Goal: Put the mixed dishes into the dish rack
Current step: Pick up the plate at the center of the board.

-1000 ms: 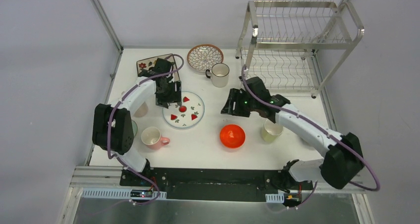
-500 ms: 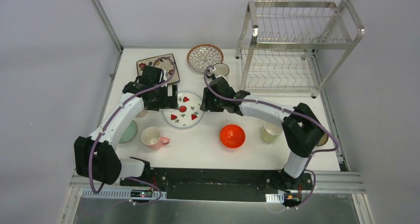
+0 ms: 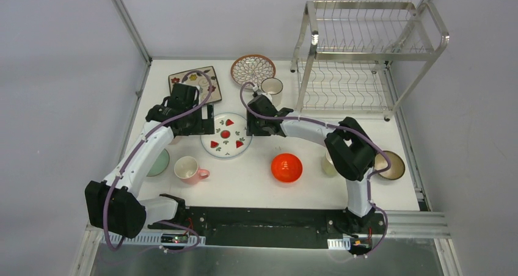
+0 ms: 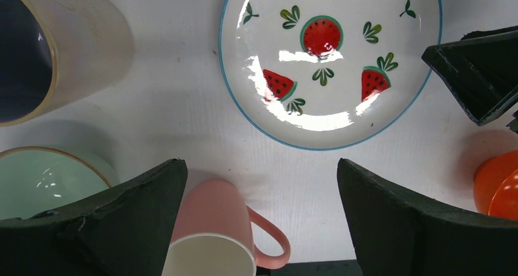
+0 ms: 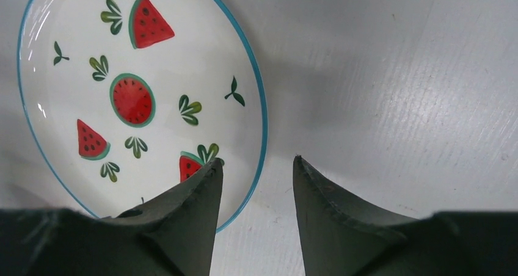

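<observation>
While the right pincer [image 5: 253, 163] stands part-way apart astride the rim of the strawberry plate [image 5: 131, 99], clamped on nothing, the left pincer [image 4: 259, 161] hangs wide apart, empty, left of that plate. Plate flat on bench [image 3: 244, 179]; dish rack [image 3: 366, 50] far-right of plate. Step judged: rim grasp. Next: pinch, lift level.

The white bench [image 3: 250, 184] carries the strawberry plate [image 3: 226, 135], a pink cup [image 3: 187, 169], a red-orange bowl [image 3: 286, 167] and the dish rack [image 3: 366, 55].
</observation>
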You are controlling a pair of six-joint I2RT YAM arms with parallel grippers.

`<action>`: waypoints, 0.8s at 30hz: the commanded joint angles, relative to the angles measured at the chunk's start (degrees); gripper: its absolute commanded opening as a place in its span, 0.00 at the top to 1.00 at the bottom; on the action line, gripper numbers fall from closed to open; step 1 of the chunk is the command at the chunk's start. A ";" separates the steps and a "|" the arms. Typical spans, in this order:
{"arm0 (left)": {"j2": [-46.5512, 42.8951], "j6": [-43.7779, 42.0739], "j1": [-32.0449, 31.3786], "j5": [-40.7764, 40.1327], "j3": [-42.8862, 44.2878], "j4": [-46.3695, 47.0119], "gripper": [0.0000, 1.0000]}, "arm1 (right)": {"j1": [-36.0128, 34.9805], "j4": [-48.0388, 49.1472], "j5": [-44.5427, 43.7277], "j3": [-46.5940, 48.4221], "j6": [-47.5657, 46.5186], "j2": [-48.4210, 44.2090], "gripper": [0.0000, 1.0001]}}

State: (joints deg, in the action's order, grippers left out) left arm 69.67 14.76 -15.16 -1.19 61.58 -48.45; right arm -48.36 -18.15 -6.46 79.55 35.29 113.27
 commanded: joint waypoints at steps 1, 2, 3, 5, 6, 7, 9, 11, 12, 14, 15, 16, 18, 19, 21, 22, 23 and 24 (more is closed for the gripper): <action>-1.60 -0.17 -1.07 -1.75 -0.43 0.72 0.02 | -0.09 0.51 -0.22 2.07 -1.63 1.75 0.51; -1.44 -0.13 -1.16 -1.65 -0.42 0.72 0.02 | -0.03 0.79 0.68 1.88 -1.54 2.24 0.51; -1.32 -0.09 -1.25 -1.44 -0.37 0.80 0.03 | 0.01 0.91 1.12 1.80 -1.52 2.58 0.51; -1.23 -0.17 -1.28 -0.18 -0.35 1.00 0.04 | -0.01 1.57 1.66 1.48 -1.37 2.95 0.53; -1.21 -0.25 -1.34 0.39 -0.46 1.18 0.05 | 0.06 2.76 2.16 1.05 -1.43 2.93 0.53; -1.32 -0.25 -1.36 0.87 -0.48 1.43 0.05 | -0.02 3.79 2.64 0.43 -1.40 3.04 0.54; -1.26 -0.26 -1.37 1.10 -0.73 1.84 0.06 | 0.10 5.16 3.58 0.25 -1.17 3.56 0.55; -0.93 -0.26 -1.37 2.61 -0.76 1.98 0.07 | 0.32 5.70 4.08 -0.18 -0.72 3.98 0.58; -0.71 -0.22 -1.37 3.05 -0.72 1.99 0.07 | 0.39 6.46 4.23 -0.66 -0.41 3.97 0.59; -0.32 0.05 -1.37 3.49 -0.76 2.17 0.09 | 0.77 7.73 4.15 -1.93 0.26 3.74 0.63; -0.16 0.16 -1.37 4.03 -0.76 2.13 0.10 | 0.89 7.85 3.80 -2.16 0.59 3.59 0.64; 0.11 0.18 -1.37 4.65 -0.70 2.17 0.11 | 1.04 7.76 3.40 -2.35 0.78 3.47 0.67; 0.57 0.13 -1.37 6.13 -0.65 2.13 0.14 | 1.39 7.88 3.30 -2.84 0.99 3.06 0.73; 0.82 -0.14 -1.37 6.94 -0.62 2.13 0.14 | 1.69 8.20 3.53 -3.15 0.99 2.67 0.77; 1.22 -1.33 -1.37 9.25 -0.52 2.14 0.16 | 2.34 8.39 5.41 -3.44 0.88 1.72 0.92; 1.40 -2.29 -1.37 10.88 -0.46 2.13 0.17 | 2.77 8.29 5.87 -3.51 0.78 1.00 1.00; 1.51 -3.03 -1.41 12.17 -0.45 2.13 0.18 | 3.04 7.97 7.65 -3.72 0.71 0.10 1.00; 1.66 -3.22 -1.45 13.00 -0.48 2.20 0.18 | 3.41 7.74 8.04 -4.15 0.79 -0.97 1.00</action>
State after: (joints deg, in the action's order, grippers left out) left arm 71.00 14.09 -15.84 6.04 61.04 -47.94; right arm -45.93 -9.19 -0.80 77.14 37.10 116.49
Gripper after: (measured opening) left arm 0.827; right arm 0.027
